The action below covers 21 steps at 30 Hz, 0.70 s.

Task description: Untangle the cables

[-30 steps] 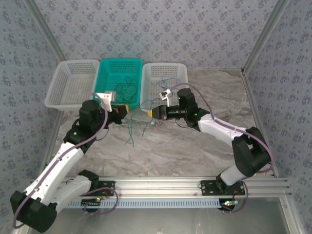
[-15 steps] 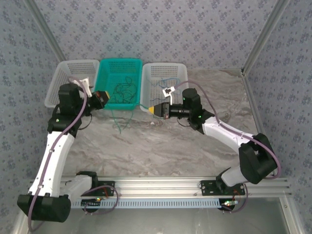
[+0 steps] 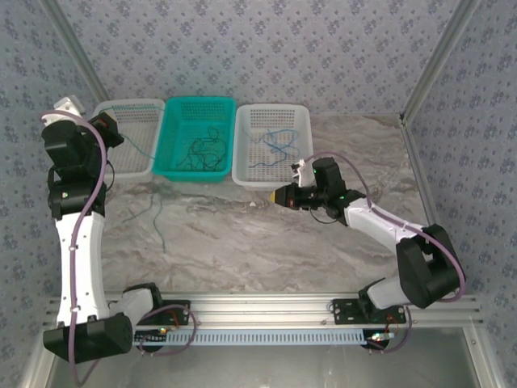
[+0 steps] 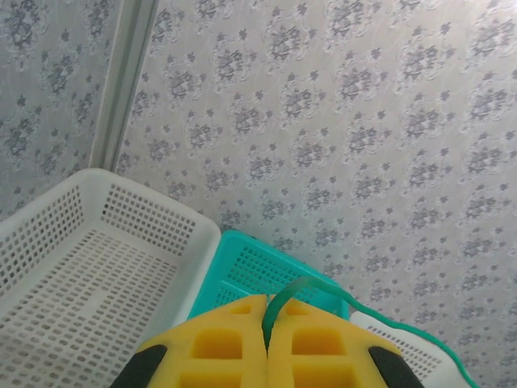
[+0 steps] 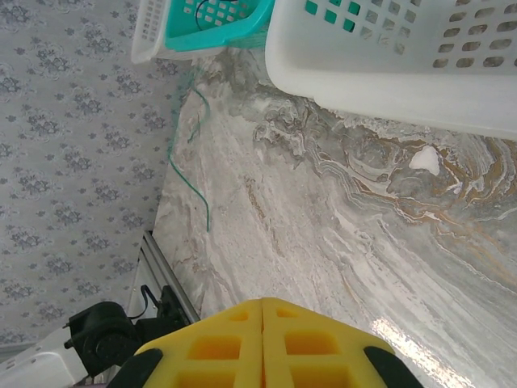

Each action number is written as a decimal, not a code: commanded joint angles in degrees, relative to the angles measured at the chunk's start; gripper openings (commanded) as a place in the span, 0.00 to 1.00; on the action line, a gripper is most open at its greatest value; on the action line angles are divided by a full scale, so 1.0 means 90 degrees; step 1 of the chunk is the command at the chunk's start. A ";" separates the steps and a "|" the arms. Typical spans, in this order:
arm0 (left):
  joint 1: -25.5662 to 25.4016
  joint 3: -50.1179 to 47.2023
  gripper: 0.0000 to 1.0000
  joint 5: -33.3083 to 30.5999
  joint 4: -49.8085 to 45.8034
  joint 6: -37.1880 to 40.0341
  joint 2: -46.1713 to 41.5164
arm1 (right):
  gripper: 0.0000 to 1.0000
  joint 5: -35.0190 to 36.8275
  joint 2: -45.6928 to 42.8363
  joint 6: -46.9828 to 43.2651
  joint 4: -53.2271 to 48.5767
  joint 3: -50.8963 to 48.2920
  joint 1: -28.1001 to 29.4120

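My left gripper [image 3: 107,127] is raised over the left white basket [image 3: 121,109] and is shut on the green cable [image 3: 158,218]. That cable trails from the pads across the basket rim and down onto the table. In the left wrist view the green cable [image 4: 355,295] arcs out from between the yellow pads [image 4: 218,343]. The dark cable [image 3: 202,150] lies bunched in the teal basket [image 3: 194,109]. The blue cable [image 3: 276,142] rests in the right white basket [image 3: 271,117]. My right gripper [image 3: 279,196] hovers low in front of that basket, shut on nothing.
Three baskets stand side by side at the back of the marble table [image 3: 283,242]. The right wrist view has the green cable's loose end [image 5: 190,162] on the table, the white basket wall [image 5: 404,56] and the metal rail [image 5: 166,283] at the table edge.
My left arm swung far left and upward, dragging the green cable away from the teal basket and across the table. My right gripper drew back slightly from the right basket's rim.
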 commanded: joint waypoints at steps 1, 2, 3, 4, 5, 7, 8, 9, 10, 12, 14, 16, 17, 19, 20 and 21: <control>0.0034 0.0166 0.00 -0.0971 0.0069 0.0355 0.0150 | 0.10 -0.0053 -0.0149 -0.0052 -0.0011 0.0067 0.0029; 0.0049 0.0136 0.00 -0.1400 0.0155 0.0403 0.0241 | 0.12 -0.0050 -0.0143 -0.0051 0.0017 0.0080 0.0043; 0.0057 0.0090 0.00 -0.1725 0.0320 0.0514 0.0361 | 0.13 -0.0044 -0.0134 -0.0056 0.0004 0.0102 0.0037; 0.0057 0.0056 0.00 -0.1972 0.0516 0.0633 0.0486 | 0.13 -0.0053 -0.0132 -0.0066 0.0003 0.0133 0.0040; 0.0056 0.0039 0.00 -0.2280 0.0694 0.0755 0.0708 | 0.14 -0.0055 -0.0120 -0.0071 -0.0031 0.0175 0.0037; 0.0069 0.0111 0.00 -0.2756 0.1074 0.1032 0.1209 | 0.14 -0.0070 -0.0116 -0.0093 -0.0077 0.0252 0.0044; 0.0085 0.0235 0.00 -0.3020 0.1183 0.1152 0.1546 | 0.14 -0.0082 -0.0115 -0.0077 -0.0097 0.0294 0.0040; 0.0121 0.0378 0.00 -0.3163 0.1279 0.1255 0.1916 | 0.15 -0.0102 -0.0123 -0.0076 -0.0129 0.0325 0.0041; 0.0177 0.0524 0.00 -0.3182 0.1280 0.1267 0.2227 | 0.15 -0.0118 -0.0127 -0.0073 -0.0140 0.0357 0.0038; 0.0315 0.0813 0.00 -0.3269 0.1332 0.1197 0.2884 | 0.15 -0.0141 -0.0168 -0.0067 -0.0182 0.0397 0.0055; 0.0423 0.1007 0.27 -0.3210 0.1637 0.1330 0.3354 | 0.16 -0.0105 -0.0273 -0.0050 -0.0203 0.0383 0.0063; 0.0504 0.1369 0.58 -0.2881 0.1523 0.1422 0.3735 | 0.16 -0.0065 -0.0383 -0.0056 -0.0258 0.0377 0.0074; 0.0512 0.1605 0.64 -0.2721 0.1279 0.1428 0.3859 | 0.16 -0.0037 -0.0448 -0.0065 -0.0296 0.0377 0.0073; 0.0516 0.1754 0.68 -0.2368 0.0974 0.1236 0.3788 | 0.17 0.0067 -0.0549 -0.0112 -0.0330 0.0370 0.0075; 0.0510 0.1661 0.69 -0.2191 0.0928 0.1028 0.3625 | 0.17 0.0122 -0.0573 -0.0132 -0.0304 0.0358 0.0083; 0.0512 0.1527 0.70 -0.2027 0.0886 0.0779 0.3422 | 0.17 0.0151 -0.0570 -0.0136 -0.0252 0.0369 0.0081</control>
